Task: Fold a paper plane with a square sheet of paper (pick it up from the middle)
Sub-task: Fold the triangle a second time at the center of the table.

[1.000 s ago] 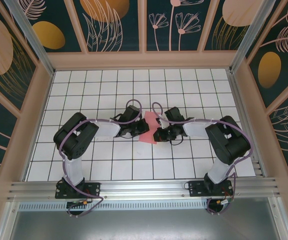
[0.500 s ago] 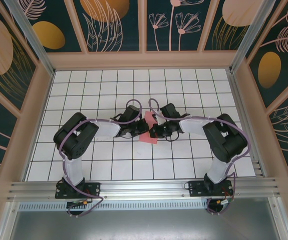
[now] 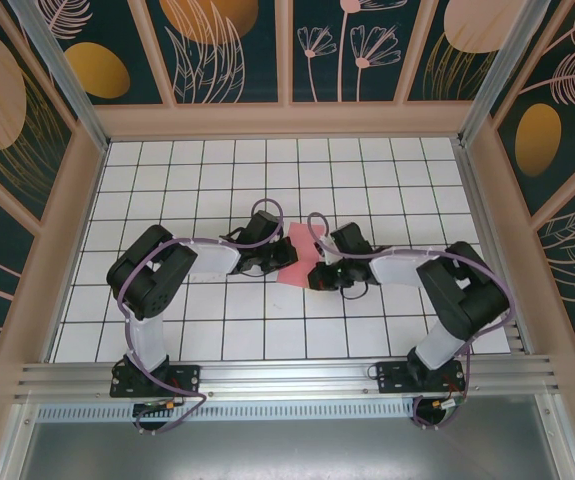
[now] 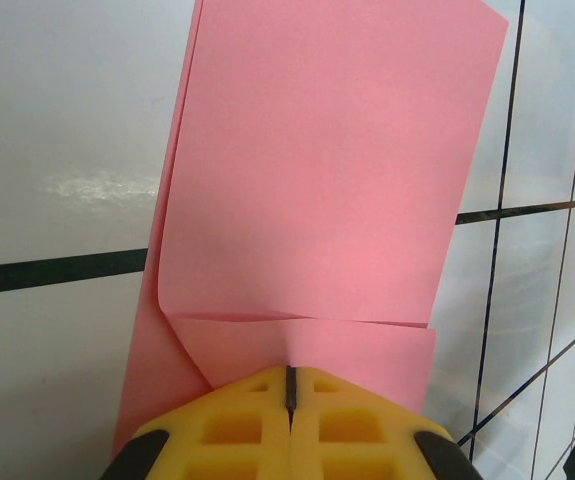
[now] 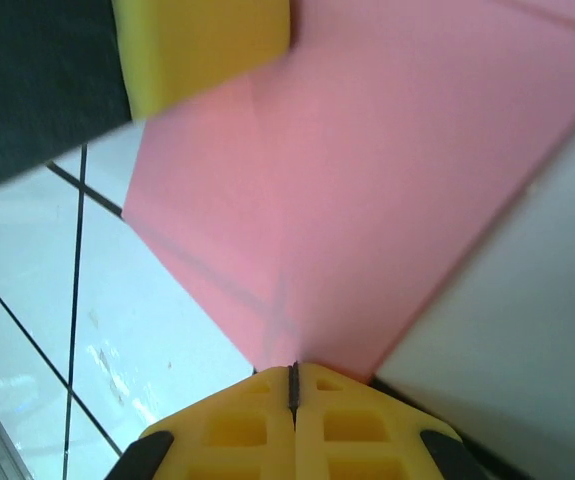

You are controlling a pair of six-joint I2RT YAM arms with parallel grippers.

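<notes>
Presently, the square sheet of paper (image 3: 296, 262) is found near the centre of the white gridded table (image 3: 167, 180), between the two grippers. It is no longer flat. In the left wrist view the square sheet of paper (image 4: 317, 180) is seen doubled over, with an upper layer reaching towards 12 o'clock and a lower layer exposed along its 9 o'clock side and at 6 o'clock. A horizontal fold edge is noted just above the fingertips.

The left gripper (image 3: 276, 264) is placed at 9 o'clock of the sheet. Its yellow fingers (image 4: 237, 430) are pressed together so that only a thin seam is left, and the sheet's near edge is nipped there. A short crease is seen running up from that seam.

The right gripper (image 3: 315, 275) is placed at 4 o'clock of the sheet. In the right wrist view its yellow fingers (image 5: 227, 430) are likewise drawn together, and a corner of the sheet (image 5: 367, 180) is pinched at their tip. A faint crease is seen leading from the seam into the paper. One yellow finger (image 5: 207, 45) of the left gripper is recorded at 11 o'clock of that view, against the sheet's far edge.

Both arms are bent inward towards the sheet, well apart at their bases.
</notes>
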